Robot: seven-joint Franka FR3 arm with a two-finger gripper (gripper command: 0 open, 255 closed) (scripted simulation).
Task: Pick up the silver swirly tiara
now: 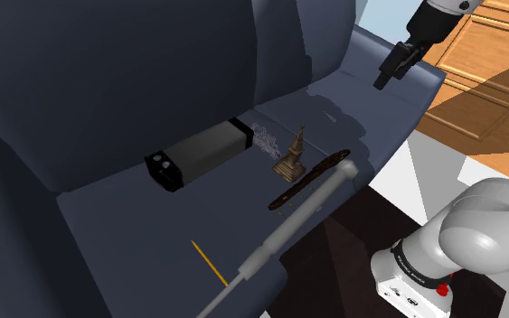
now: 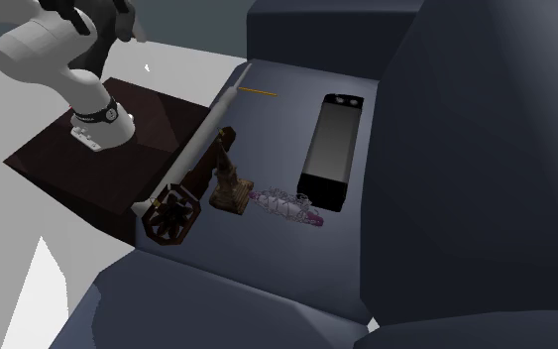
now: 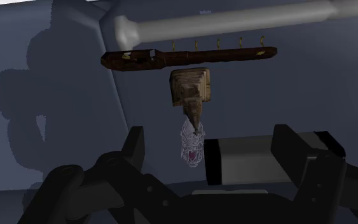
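The tiara (image 1: 263, 138) is a small, pale, see-through swirl of wire with a pink tint. It lies on the dark blue sofa seat (image 1: 153, 235), between a grey and black box (image 1: 202, 155) and a brown figurine (image 1: 292, 155). In the second exterior view the tiara (image 2: 286, 207) lies flat beside the figurine (image 2: 229, 178). My black gripper (image 1: 386, 78) hangs high over the sofa, well above the tiara. In the wrist view the gripper (image 3: 212, 149) is open and holds nothing. The tiara (image 3: 191, 143) shows far below, between the fingers (image 3: 135, 143).
A brown hook rack (image 1: 311, 177) and a long grey bat (image 1: 284, 230) lie along the seat's front edge, beyond the figurine. A thin yellow stick (image 1: 209, 263) lies farther along the seat. The sofa back (image 1: 108, 72) rises behind the box. My stand's base (image 2: 93, 124) sits beside the sofa.
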